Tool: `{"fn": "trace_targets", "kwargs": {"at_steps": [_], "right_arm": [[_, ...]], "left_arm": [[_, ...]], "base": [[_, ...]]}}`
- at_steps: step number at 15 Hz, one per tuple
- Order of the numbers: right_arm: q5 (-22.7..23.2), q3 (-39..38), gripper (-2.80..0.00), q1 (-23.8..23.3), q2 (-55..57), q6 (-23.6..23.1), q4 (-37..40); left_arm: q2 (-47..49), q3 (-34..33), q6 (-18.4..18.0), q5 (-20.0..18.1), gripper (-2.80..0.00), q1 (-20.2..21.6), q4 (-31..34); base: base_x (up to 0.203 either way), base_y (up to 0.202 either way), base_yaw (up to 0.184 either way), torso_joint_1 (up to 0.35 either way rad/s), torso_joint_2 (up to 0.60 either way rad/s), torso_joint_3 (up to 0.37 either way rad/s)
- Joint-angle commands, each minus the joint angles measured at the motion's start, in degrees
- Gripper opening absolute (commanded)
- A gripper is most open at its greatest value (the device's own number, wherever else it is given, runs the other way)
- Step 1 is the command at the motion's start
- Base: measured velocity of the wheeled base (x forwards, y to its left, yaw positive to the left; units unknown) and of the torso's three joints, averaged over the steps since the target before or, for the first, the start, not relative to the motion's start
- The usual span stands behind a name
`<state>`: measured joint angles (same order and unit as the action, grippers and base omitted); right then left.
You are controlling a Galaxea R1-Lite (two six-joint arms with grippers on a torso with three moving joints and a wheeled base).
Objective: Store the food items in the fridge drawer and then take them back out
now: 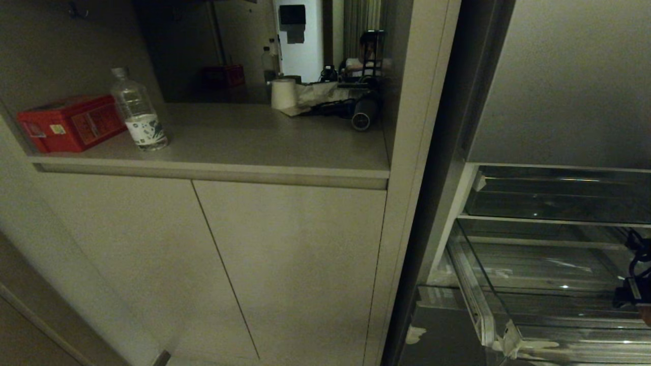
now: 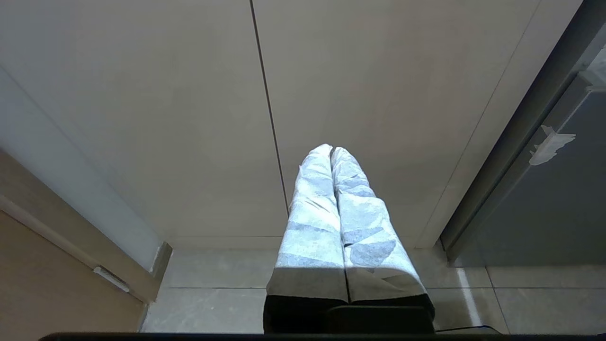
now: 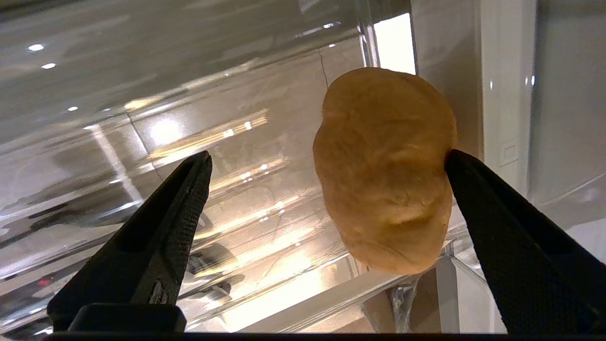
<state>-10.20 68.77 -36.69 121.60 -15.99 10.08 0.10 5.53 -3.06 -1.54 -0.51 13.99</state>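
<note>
The fridge drawer (image 1: 508,305) stands pulled out at the lower right of the head view, its thick clear front rim nearest the camera and its left wall running back toward the fridge. Above and behind it sits one shallower clear tray (image 1: 554,198). The ribbed drawer floor lies bare across most of its width, leaving open room to the left of the arm. Only a dark part of the right arm (image 1: 633,284) shows at the far right edge, over the drawer.

In the right wrist view the right gripper (image 3: 326,166) is spread wide, its two black fingers (image 3: 161,227) well apart. One orange-brown food item (image 3: 383,170), rounded and lumpy, lies between them close to a drawer corner, touching the inner face of one finger and clear of the other; it is not clamped.

The left gripper (image 2: 331,151) hangs with its two white-wrapped fingers pressed together, holding nothing, before the beige cabinet doors (image 2: 189,118).

On the counter to the left stand one clear water bottle (image 1: 138,112) and one red box (image 1: 68,123).
</note>
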Motion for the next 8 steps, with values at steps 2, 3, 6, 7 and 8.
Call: {"fn": "trace_targets", "kwargs": {"at_steps": [2, 3, 6, 7, 8], "right_arm": [[0.00, 0.52, 0.00, -0.49, 1.57, -0.10, 0.20], [0.00, 0.75, 0.00, -0.49, 1.63, -0.10, 0.20], [0.00, 1.46, 0.00, -0.49, 2.77, -0.10, 0.20], [0.00, 1.63, 0.00, -0.49, 2.86, -0.10, 0.20], [-0.09, 1.81, 0.00, -0.49, 2.94, -0.10, 0.20]], "left_arm": [[0.08, 0.00, -0.02, 0.04, -2.80, 0.04, 0.07], [0.08, 0.00, -0.02, -0.05, -2.80, -0.02, 0.07], [0.08, 0.00, -0.02, -0.05, -2.80, 0.05, 0.07], [0.08, 0.00, -0.02, -0.05, -2.80, -0.02, 0.07], [0.08, 0.00, -0.02, 0.04, -2.80, -0.02, 0.07]], "base": [[0.000, 0.000, 0.000, 0.000, 0.00, 0.000], [0.000, 0.000, 0.000, 0.000, 0.00, 0.000], [0.000, 0.000, 0.000, 0.000, 0.00, 0.000], [0.000, 0.000, 0.000, 0.000, 0.00, 0.000], [0.000, 0.000, 0.000, 0.000, 0.00, 0.000]]}}
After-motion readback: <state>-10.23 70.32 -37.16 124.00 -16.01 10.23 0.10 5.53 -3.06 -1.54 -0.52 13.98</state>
